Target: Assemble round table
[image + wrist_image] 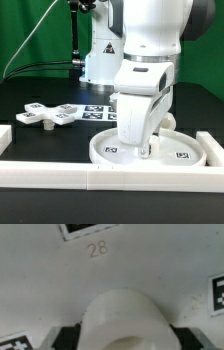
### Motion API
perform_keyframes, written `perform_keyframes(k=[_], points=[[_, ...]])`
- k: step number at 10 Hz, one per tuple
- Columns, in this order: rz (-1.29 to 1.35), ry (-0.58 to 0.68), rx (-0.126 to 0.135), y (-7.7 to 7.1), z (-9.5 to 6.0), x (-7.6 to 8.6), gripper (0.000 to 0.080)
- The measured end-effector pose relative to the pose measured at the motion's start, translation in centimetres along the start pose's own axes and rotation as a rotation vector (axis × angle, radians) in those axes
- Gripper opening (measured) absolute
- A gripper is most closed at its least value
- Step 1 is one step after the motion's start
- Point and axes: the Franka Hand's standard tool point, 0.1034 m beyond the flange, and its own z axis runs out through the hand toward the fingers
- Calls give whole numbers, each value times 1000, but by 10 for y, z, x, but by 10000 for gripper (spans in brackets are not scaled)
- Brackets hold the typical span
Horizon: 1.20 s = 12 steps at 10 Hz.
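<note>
The large rimmed round disc (185, 152) lies flat on the table at the exterior view's front right. My gripper (135, 148) hangs straight down over its middle. In the wrist view the disc's surface (60, 286) fills the frame, with the number 28 and square tags on it. The short cylindrical leg (122, 314) stands on end between my black fingers (68, 336), and my gripper (125, 339) is shut on it. The leg's lower end is at the disc's surface; I cannot tell if it touches. The cross-shaped base piece (48, 116) lies on the black table to the exterior view's left.
The marker board (98, 112) lies behind the disc. Long white border rails run along the front (60, 178), the exterior view's left (5, 135) and right (212, 145). The robot's base (100, 55) stands at the back before a green curtain.
</note>
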Motion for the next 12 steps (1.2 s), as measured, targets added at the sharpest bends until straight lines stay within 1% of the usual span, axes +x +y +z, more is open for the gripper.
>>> perform_keyframes(k=[1, 2, 3, 4, 5, 7, 8, 9, 10, 11, 12], points=[[0, 0, 0, 0, 0, 0, 414], [0, 0, 1, 0, 0, 0, 589], [2, 0, -1, 1, -1, -1, 589], [10, -2, -9, 3, -8, -7, 638], [57, 1, -23, -3, -16, -11, 638], [149, 3, -42, -24, -34, -18, 648], [226, 6, -53, -35, -45, -20, 649], [285, 15, -65, -45, -50, -18, 649], [303, 30, -84, -53, -53, -14, 649], [262, 33, -88, -56, -50, -14, 649], [274, 32, -85, -56, -50, -15, 649]])
